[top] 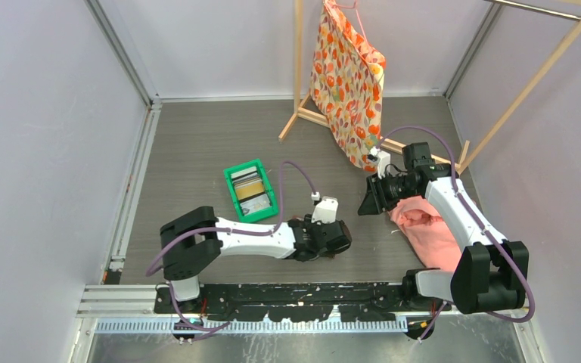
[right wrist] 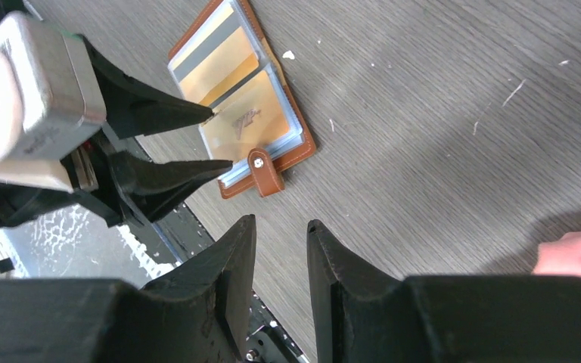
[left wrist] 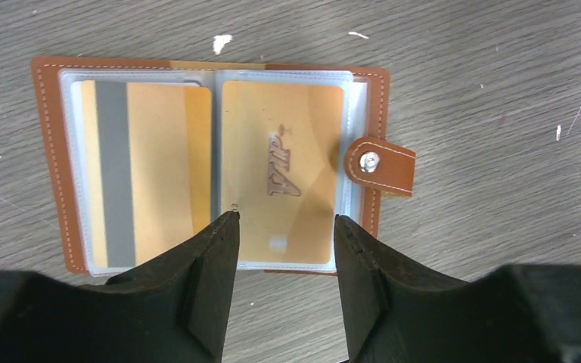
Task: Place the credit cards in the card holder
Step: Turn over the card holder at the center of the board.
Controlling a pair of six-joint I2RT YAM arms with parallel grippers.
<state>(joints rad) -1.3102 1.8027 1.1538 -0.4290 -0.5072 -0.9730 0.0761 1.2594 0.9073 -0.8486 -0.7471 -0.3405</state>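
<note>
The brown leather card holder lies open on the grey table. Its clear sleeves hold a gold card with a grey stripe on the left and a gold VIP card on the right. Its snap tab sticks out to the right. My left gripper is open and empty, hovering over the holder's near edge. In the top view it covers the holder. My right gripper is open by a narrow gap, empty, raised off the table beside the holder. More cards sit in the green bin.
A pink cloth lies under the right arm. A wooden rack with a hanging floral bag stands at the back. A black base rail runs along the near edge.
</note>
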